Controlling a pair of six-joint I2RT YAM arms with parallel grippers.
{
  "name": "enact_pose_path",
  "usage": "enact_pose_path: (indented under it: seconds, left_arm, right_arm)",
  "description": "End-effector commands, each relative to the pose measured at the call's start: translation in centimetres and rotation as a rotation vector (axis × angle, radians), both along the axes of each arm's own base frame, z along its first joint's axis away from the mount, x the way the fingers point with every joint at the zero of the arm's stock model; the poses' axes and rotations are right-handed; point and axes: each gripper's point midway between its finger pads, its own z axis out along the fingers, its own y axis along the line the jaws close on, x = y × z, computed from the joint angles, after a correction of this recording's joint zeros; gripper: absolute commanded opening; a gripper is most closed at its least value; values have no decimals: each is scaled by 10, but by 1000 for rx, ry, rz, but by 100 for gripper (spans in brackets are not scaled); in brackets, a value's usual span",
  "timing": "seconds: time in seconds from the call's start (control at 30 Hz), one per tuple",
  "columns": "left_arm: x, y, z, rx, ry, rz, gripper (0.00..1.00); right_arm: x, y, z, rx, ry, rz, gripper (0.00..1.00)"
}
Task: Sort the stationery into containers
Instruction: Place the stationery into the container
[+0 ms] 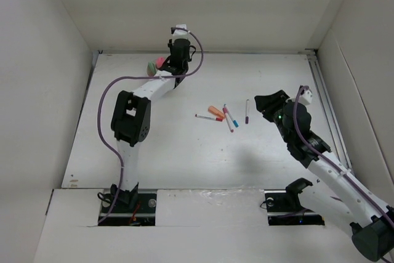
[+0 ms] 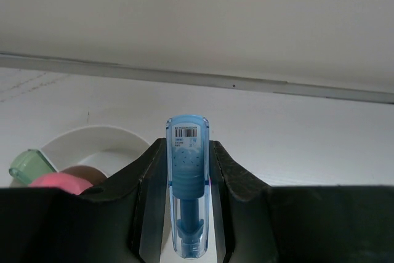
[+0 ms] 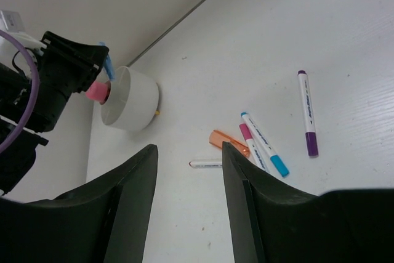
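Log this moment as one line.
left gripper: shut on blue pen, near cup | right gripper: open, empty | purple pen, orange marker: loose on table

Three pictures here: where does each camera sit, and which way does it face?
Top external: fixed above and behind, facing down on the white table; the left arm and right arm show, bases nearest.
Left wrist: on the left arm, facing the back wall past the left claw, shut on a translucent blue plastic pen.
Right wrist: on the right arm, facing across the table through the open right claw.
Shared: both wrist views show the round white plastic cup.
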Motion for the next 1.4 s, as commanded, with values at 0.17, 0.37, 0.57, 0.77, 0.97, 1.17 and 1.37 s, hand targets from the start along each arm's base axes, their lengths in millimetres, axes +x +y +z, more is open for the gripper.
enact_pose_path:
  seconds: [0.17,0.37,0.57,0.77,0.97,1.17,1.37]
  left_arm:
    - [21,19,21,-8,-62,54,5]
    - [24,26,9,7,-51,62,5]
    - [22,29,-8,37,-39,66,5]
    - [20,35,-18,65,-32,80,5]
    - [17,37,-27,72,-22,89,6]
    - [13,42,-29,70,-20,110,8]
    - [13,42,-24,66,-28,110,25]
  right_arm:
    - [6,3,18,11,-59,11,52]
    - [6,3,18,11,-59,11,52]
    - [6,3,18,11,-59,11,53]
    - [6,5,17,12,-59,20,53]
    - [7,5,15,8,-50,20,53]
    - [7,5,15,8,-50,20,53]
    - [8,5,17,3,-60,21,53]
